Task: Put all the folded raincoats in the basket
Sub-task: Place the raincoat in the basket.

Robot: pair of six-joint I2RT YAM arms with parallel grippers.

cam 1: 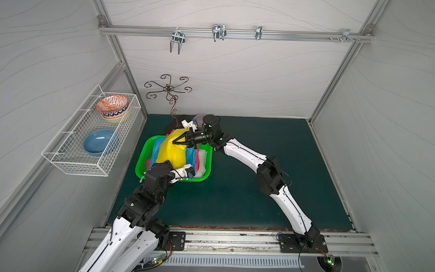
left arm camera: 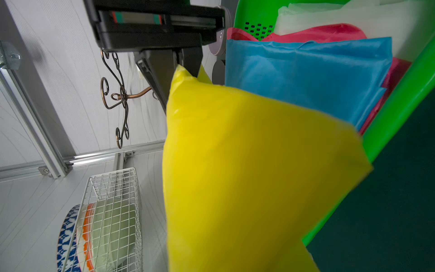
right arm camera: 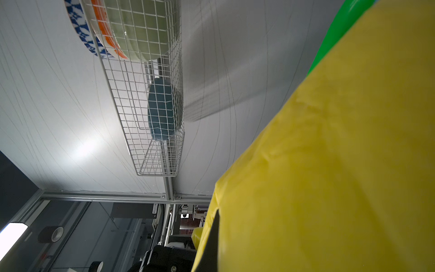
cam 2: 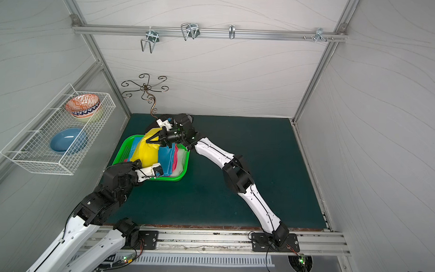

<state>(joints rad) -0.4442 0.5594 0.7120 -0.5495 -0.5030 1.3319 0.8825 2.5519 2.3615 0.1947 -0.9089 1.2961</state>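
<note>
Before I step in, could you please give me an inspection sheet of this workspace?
Surface: dark green mat under the basket.
Job's things: yellow raincoat held over the green basket, which holds other folded raincoats.
Clutter: scrolled metal stand at the back.
Grippers: right gripper and left gripper each shut on a raincoat end.
Cables: black loops by the front rail.
Surroundings: wall rack with bowls; hook rail.

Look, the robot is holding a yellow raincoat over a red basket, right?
No. The basket is green, not red, as both top views show. The robot does hold the yellow raincoat over it.
</note>
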